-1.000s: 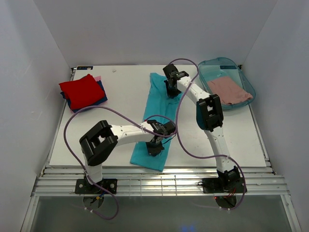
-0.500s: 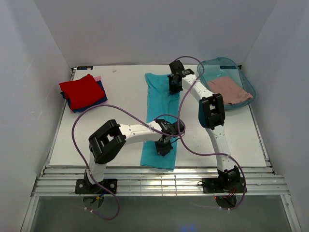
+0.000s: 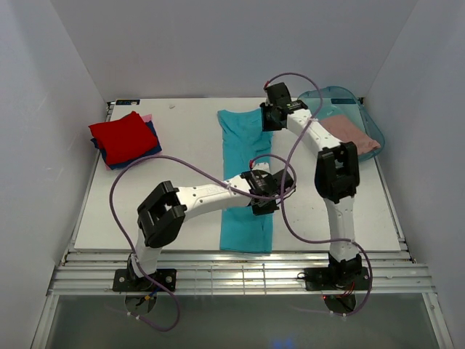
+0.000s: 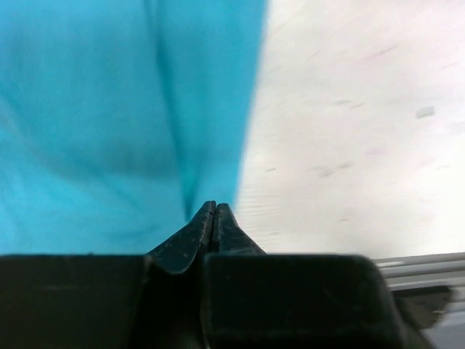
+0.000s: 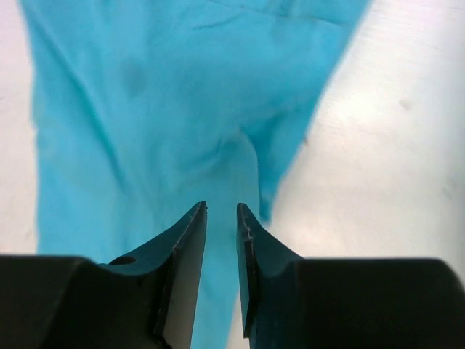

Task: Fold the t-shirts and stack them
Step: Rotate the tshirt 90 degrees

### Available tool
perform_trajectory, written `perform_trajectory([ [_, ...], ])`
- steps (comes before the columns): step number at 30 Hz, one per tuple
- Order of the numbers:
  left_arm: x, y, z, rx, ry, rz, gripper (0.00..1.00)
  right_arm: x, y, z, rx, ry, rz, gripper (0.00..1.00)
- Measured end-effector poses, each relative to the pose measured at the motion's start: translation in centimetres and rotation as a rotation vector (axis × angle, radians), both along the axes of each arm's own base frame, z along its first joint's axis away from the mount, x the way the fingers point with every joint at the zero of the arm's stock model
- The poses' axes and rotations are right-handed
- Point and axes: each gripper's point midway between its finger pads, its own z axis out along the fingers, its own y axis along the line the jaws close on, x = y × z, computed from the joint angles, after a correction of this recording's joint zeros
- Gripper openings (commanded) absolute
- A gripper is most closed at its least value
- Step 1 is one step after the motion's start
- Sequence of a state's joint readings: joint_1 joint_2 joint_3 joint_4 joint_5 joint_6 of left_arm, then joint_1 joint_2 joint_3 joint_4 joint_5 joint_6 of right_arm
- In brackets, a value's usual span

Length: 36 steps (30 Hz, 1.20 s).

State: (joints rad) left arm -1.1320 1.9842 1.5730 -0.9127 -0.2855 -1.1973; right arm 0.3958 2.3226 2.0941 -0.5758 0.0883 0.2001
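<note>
Lengthwise-folded teal t-shirt (image 3: 236, 149) lies down the table's (image 3: 182, 156) middle, far edge to near; left gripper (image 4: 215, 209) is nearly shut, empty, above its right side, right gripper (image 5: 221, 209) hangs part-open, empty, above its far end; a crosswise fold seems next.

A white table (image 3: 182, 145) fills the middle of the frame, boxed by plain white walls (image 3: 218, 43) at left, back and right. Shiny metal rails (image 3: 240, 276) line its lower edge.

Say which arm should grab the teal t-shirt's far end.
Right, likely: right gripper hangs open over the teal t-shirt, at its far end; the left gripper is nearly shut, empty, above its right edge, nearer.
</note>
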Motion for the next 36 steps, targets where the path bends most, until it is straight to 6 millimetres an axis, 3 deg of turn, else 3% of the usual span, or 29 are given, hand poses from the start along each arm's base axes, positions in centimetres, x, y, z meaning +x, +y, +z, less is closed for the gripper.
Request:
perform_trajectory([
  [1,0.9,-0.8,1.5,-0.032,-0.045,-0.002,0.21,-1.3,-0.4,2.2,0.0,-0.024,0.0,0.34],
  [2,1.6,-1.3,3.0,-0.062,-0.089,-0.003,0.4,-2.7,-1.0,5.1,0.006,-0.068,-0.001,0.36],
  [5,2.8,-0.7,8.0,-0.132,-0.21,0.004,0.67,-7.2,-2.3,16.0,0.059,-0.26,-0.008,0.49],
  [7,2.8,0.8,11.2,-0.187,-0.275,0.023,0.7,-11.6,-2.4,22.9,0.134,-0.411,0.008,0.51],
  [8,2.6,1.9,12.4,-0.216,-0.3,0.037,0.71,-13.6,-2.3,24.5,0.16,-0.445,0.023,0.52],
  [10,1.5,4.7,13.0,-0.226,-0.313,0.051,0.72,-18.5,-1.9,25.6,0.21,-0.464,0.063,0.54],
  [11,0.8,6.3,12.6,-0.224,-0.311,0.059,0.73,-20.8,-1.5,25.1,0.231,-0.447,0.083,0.55],
  [13,-0.5,8.9,10.7,-0.183,-0.283,0.063,0.73,-24.1,-0.7,21.6,0.239,-0.358,0.112,0.57],
  [16,-2.3,11.7,6.6,-0.103,-0.219,0.066,0.73,-28.9,-0.6,11.9,0.171,-0.117,0.115,0.58],
  [18,-3.5,13.3,4.6,-0.065,-0.183,0.072,0.73,-32.9,-1.6,5.4,0.081,0.063,0.112,0.58],
  [20,-4.5,14.5,3.6,-0.058,-0.158,0.076,0.73,-36.5,-2.8,1.8,0.03,0.179,0.105,0.58],
  [22,-5.2,14.9,3.3,-0.085,-0.145,0.083,0.73,-38.9,-3.6,0.4,0.037,0.23,0.084,0.59],
  [25,-5.9,14.7,2.7,-0.145,-0.13,0.084,0.73,-40.6,-3.8,0.2,0.096,0.239,0.062,0.59],
  [32,-7.2,13.6,-0.2,-0.185,-0.087,0.038,0.73,-42.7,-3.2,-2.3,0.152,0.294,0.032,0.59],
  [36,-7.1,13.0,-0.5,-0.207,-0.095,0.02,0.73,-43.4,-2.5,-3.5,0.153,0.319,0.029,0.58],
])
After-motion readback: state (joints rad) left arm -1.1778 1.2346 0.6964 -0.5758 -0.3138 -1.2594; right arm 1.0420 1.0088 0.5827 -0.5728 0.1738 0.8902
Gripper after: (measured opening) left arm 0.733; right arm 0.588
